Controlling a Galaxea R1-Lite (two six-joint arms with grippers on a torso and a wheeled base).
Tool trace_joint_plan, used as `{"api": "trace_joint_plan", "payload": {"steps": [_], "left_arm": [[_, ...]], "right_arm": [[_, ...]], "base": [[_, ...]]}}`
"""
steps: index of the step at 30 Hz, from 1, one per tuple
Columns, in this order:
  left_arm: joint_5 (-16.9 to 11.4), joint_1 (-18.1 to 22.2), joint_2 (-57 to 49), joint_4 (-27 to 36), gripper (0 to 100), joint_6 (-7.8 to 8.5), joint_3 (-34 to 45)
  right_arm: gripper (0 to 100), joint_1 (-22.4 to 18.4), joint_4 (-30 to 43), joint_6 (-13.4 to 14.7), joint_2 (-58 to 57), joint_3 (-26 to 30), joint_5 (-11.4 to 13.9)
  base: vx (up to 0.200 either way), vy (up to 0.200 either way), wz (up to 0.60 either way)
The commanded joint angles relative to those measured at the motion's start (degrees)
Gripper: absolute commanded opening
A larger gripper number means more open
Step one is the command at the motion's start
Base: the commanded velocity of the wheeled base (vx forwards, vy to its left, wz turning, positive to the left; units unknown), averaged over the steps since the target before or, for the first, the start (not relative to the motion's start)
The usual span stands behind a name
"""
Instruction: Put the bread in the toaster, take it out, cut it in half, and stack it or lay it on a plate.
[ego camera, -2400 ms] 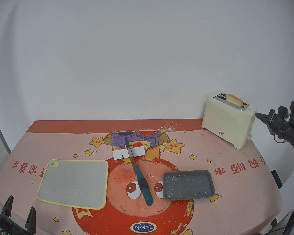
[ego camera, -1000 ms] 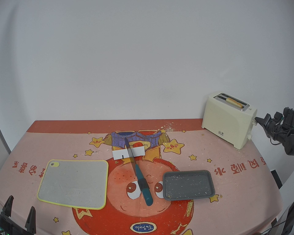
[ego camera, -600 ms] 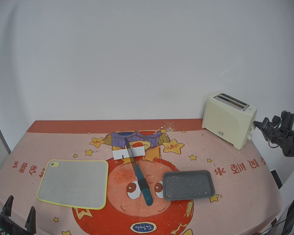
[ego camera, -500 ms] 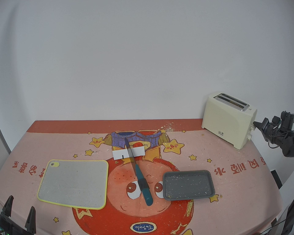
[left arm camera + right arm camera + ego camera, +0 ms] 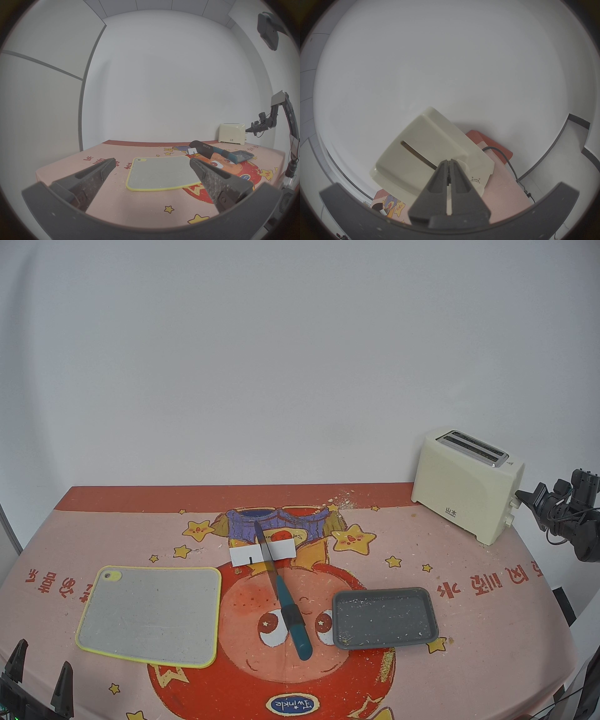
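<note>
**Asker:** Start on your left. What's there?

**Me:** My left claw (image 5: 41, 655) hangs low at the near left edge of the table (image 5: 500, 621). Its fingers are spread wide apart with nothing between them. Just beyond it the grey cutting board (image 5: 150, 615) with the yellow rim lies flat.

**Asker:** And in the middle?

**Me:** The knife (image 5: 284, 602) lies there, teal handle toward me, its blade across a white paper slip (image 5: 261, 551). Just right of the handle sits the dark grey plate (image 5: 384, 618), a shallow tray speckled with crumbs. It is close to the knife but apart from it.

**Asker:** Where is the bread?

**Me:** I cannot make it out. The toaster (image 5: 467, 484) stands at the far right corner, and its two slots look dark from here.

**Asker:** And your right claw?

**Me:** My right claw (image 5: 522, 495) is pressed together and holds nothing. Its tip is at the toaster's end face, by the lever. Whether it touches there, I cannot tell.
</note>
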Motion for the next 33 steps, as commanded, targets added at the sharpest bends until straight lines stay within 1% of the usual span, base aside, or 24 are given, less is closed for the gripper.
{"api": "trace_joint_plan", "payload": {"steps": [1,9,13,14,17,19,21,23,24,26,27,28,30,31,33], "left_arm": [[0.0,0.0,-0.9,0.0,100,-0.01,1.0],[0.0,0.0,-0.9,0.0,100,-0.10,1.0],[0.0,0.0,-0.9,-0.1,100,-0.10,1.0],[0.0,0.0,-0.9,0.0,100,-0.10,1.0],[0.0,0.0,-0.9,-0.1,100,-0.10,1.0],[0.0,0.0,-0.9,-0.1,100,-0.10,1.0],[0.0,0.0,-0.9,-0.1,100,-0.10,1.0],[0.0,0.0,-0.9,0.0,100,-0.10,1.0],[0.0,0.0,-0.9,0.0,100,-0.10,1.0],[0.0,0.0,-0.9,-0.1,100,-0.10,1.0],[0.0,0.0,-0.9,-0.1,100,-0.10,1.0],[0.0,0.0,-0.9,-0.1,100,-0.10,1.0],[0.0,0.0,-0.9,-0.1,100,-0.10,1.0],[0.0,0.0,-0.9,-0.1,100,-0.10,1.0],[0.0,0.0,-0.9,-0.1,100,-0.10,1.0]], "right_arm": [[0,0.1,0.1,0.1,-0.2,0.1,0.0],[0,1.3,0.7,0.4,-8.3,2.0,0.0],[0,1.6,0.7,-0.1,-10.8,3.2,0.0],[0,1.6,0.7,-0.9,-11.9,3.6,0.0],[0,1.0,0.7,-4.6,-14.6,4.8,0.0],[0,0.8,0.8,-8.0,-16.5,6.1,0.0],[0,-0.1,0.8,-13.9,-18.2,8.2,0.0],[0,-0.9,0.8,-20.4,-20.4,11.8,0.4],[0,-1.2,0.8,-25.2,-22.1,15.1,1.0],[0,-1.3,0.7,-32.7,-23.9,20.2,3.2],[0,-1.3,0.4,-35.3,-24.4,21.8,4.4],[0,-1.0,0.1,-37.2,-24.9,22.9,5.4],[0,-0.3,0.1,-38.3,-25.8,24.2,6.1],[0,0.6,0.1,-38.9,-27.0,26.0,6.3],[0,1.7,0.0,-41.4,-28.3,28.6,7.1]], "base": [[0.000,0.000,0.00],[0.000,0.000,0.00],[0.000,0.000,0.00],[0.000,0.000,0.00],[0.000,0.000,0.00],[0.000,0.000,0.00],[0.000,0.000,0.00],[0.000,0.000,0.00],[0.000,0.000,0.00],[0.000,0.000,0.00],[0.000,0.000,0.00],[0.000,0.000,0.00],[0.000,0.000,0.00],[0.000,0.000,0.00],[0.000,0.000,0.00]]}}
